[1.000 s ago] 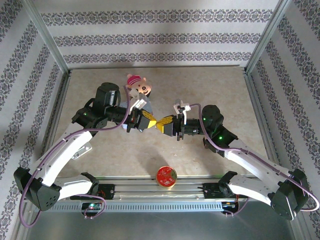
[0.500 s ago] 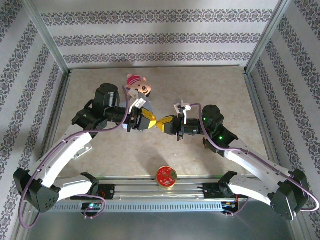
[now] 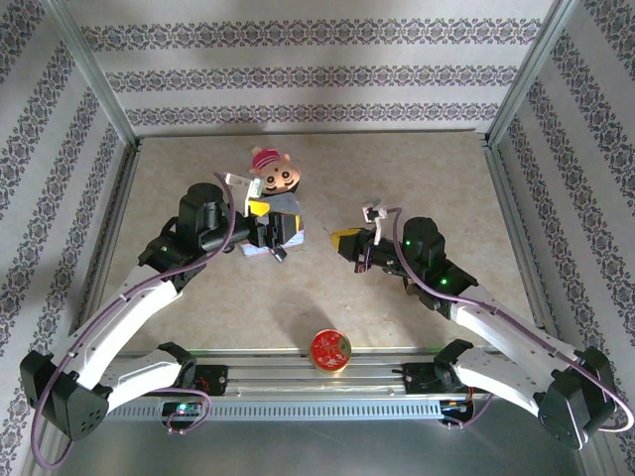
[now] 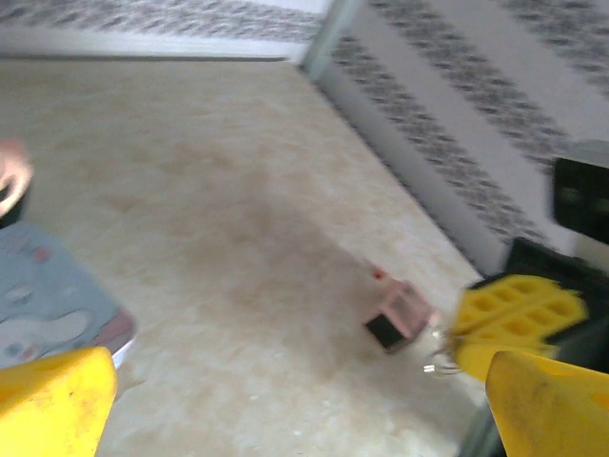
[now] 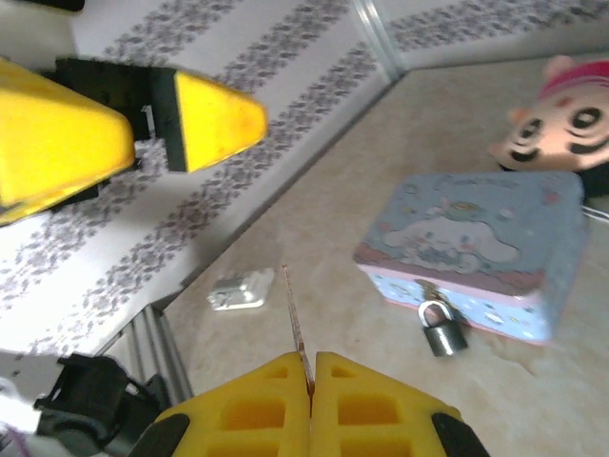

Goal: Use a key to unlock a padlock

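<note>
My right gripper (image 5: 312, 360) is shut on the key (image 5: 293, 314), a thin metal blade that sticks out edge-on from between its yellow pads. The padlock (image 5: 443, 333), dark with a silvery shackle, hangs closed on the front of a pastel-blue cartoon tin (image 5: 476, 243), to the left of the key and apart from it. My left gripper (image 3: 268, 230) hovers over the tin (image 3: 291, 226) with its yellow fingers (image 4: 52, 405) spread wide and nothing between them. The right gripper (image 3: 343, 239) sits a short way to its right.
A pink-faced plush toy (image 3: 273, 174) lies behind the tin. A red round lid (image 3: 329, 349) rests at the table's near edge. A small silvery packet (image 5: 238, 288) lies left of the key. A small pink block (image 4: 398, 319) sits by the right gripper's fingers (image 4: 519, 319).
The grippers met tip to tip a second ago. The left one has opened wide and drawn back left over the tin. The right one stays shut on the key.
</note>
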Available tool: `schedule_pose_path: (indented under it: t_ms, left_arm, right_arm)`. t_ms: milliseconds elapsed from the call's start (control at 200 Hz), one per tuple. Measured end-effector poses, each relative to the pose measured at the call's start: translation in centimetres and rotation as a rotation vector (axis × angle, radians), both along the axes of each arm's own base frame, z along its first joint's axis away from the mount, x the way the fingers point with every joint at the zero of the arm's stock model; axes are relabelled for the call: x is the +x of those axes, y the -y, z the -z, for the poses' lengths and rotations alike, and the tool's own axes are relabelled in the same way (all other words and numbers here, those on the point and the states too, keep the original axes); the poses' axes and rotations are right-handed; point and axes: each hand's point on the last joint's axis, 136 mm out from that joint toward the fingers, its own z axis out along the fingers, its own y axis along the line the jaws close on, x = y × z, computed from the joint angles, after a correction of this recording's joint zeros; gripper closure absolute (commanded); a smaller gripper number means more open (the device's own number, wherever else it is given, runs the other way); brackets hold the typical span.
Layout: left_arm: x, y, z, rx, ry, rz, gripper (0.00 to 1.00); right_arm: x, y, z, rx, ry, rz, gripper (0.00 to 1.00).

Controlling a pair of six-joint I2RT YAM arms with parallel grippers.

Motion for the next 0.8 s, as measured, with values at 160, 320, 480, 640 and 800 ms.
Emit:
schedule_pose_path:
  t_ms: [160,320,480,640,800]
  left_arm:
    - [1.7,-2.1,4.8,0.046,-0.123,-0.186,0.01]
    - [2.9,-3.2,10.3,0.114,-0.267,-0.313,0.01]
    - [3.3,-2.7,15.4,0.228,-0.362,-0.400,0.01]
    - [3.3,-3.0,19.3,0.300,-0.441,-0.529,0.01]
    - [3.2,-4.1,22.7,0.379,-0.495,-0.640,0.00]
  right_arm:
    - [1.4,1.2,1.3,-0.023,-0.055,0.097,1.00]
    - [2.4,1.4,3.2,-0.041,-0.127,0.139,1.00]
    - [3.0,1.1,5.5,-0.066,-0.212,0.158,1.00]
    - [3.5,1.3,7.2,-0.085,-0.270,0.195,1.00]
    - [3.8,1.7,9.5,-0.116,-0.326,0.230,1.00]
